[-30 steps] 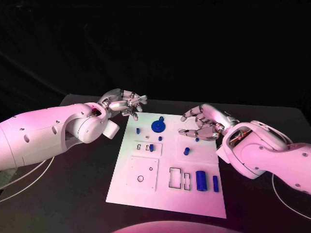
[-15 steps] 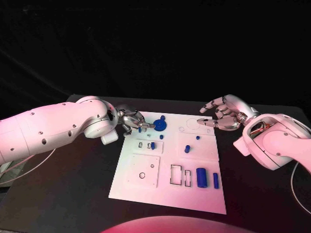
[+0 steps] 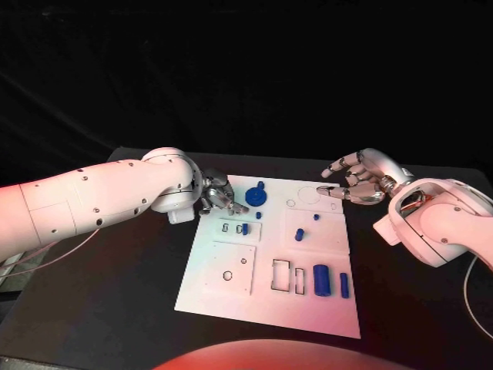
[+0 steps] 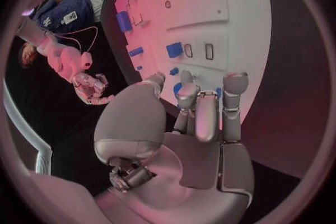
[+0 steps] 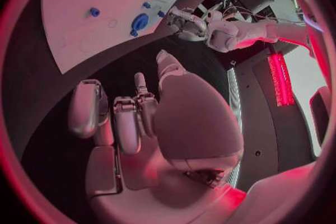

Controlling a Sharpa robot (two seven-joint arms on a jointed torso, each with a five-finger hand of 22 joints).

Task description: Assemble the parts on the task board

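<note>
Black table (image 3: 113,301) bears the white task board (image 3: 230,293), long axis running away from the robot, left hand (image 3: 216,197) fingers curled at its far-left corner, right hand (image 3: 357,179) loosely curled, empty.

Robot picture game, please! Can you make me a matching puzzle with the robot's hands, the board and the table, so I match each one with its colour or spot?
Things:
1. left hand
2. right hand
3. task board
4. table

Matches:
A. black
B. white, with small blue parts on it
C. at the board's far left corner
D. beside the board's far right corner, holding nothing

Pairs: 1-C, 2-D, 3-B, 4-A
</note>
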